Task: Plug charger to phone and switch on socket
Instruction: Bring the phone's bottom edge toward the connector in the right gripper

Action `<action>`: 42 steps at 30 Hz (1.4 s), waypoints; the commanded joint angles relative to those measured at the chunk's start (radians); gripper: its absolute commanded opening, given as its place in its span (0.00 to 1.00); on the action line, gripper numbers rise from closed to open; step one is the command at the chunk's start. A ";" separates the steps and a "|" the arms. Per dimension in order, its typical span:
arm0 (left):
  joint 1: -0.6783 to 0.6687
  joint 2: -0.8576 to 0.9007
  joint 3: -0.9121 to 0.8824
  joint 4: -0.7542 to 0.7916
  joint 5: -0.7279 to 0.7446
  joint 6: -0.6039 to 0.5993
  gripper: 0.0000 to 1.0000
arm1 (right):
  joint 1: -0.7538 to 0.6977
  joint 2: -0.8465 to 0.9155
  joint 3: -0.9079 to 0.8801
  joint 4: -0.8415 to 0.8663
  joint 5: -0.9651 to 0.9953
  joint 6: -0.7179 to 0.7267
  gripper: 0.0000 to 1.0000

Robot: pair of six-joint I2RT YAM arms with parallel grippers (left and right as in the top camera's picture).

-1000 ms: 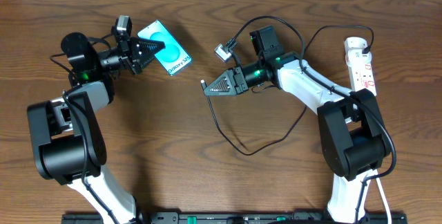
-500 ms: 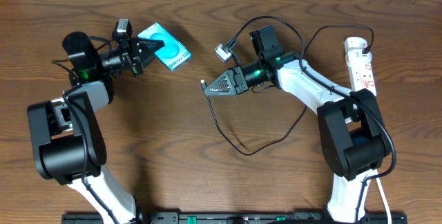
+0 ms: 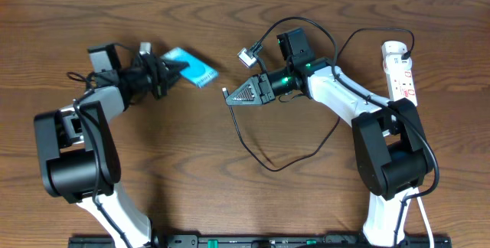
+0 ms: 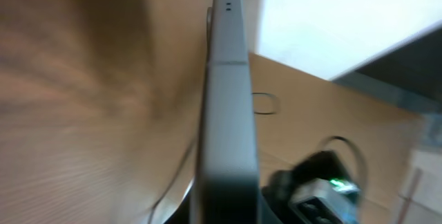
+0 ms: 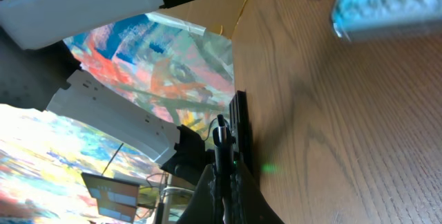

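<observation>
Overhead, the left end effector (image 3: 164, 76) is closed on the phone (image 3: 194, 67), holding it roughly flat, screen up, above the bench (image 3: 191, 194); the left wrist view shows it edge-on. The right end effector (image 3: 233, 96) is pinched shut on the charger (image 3: 264, 162) near its connector tip, which points toward the phone but is well apart from it. The step in hand looks like mating the two. The next move calls for lining tip with port. The socket (image 3: 401, 68) lies far right; switching it would follow.

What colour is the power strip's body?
White, with red marks; the socket shows best overhead.
</observation>
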 commanded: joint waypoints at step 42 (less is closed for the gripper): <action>-0.027 0.060 0.587 -1.190 -0.070 0.949 0.07 | 0.008 0.001 0.008 0.027 -0.053 -0.002 0.01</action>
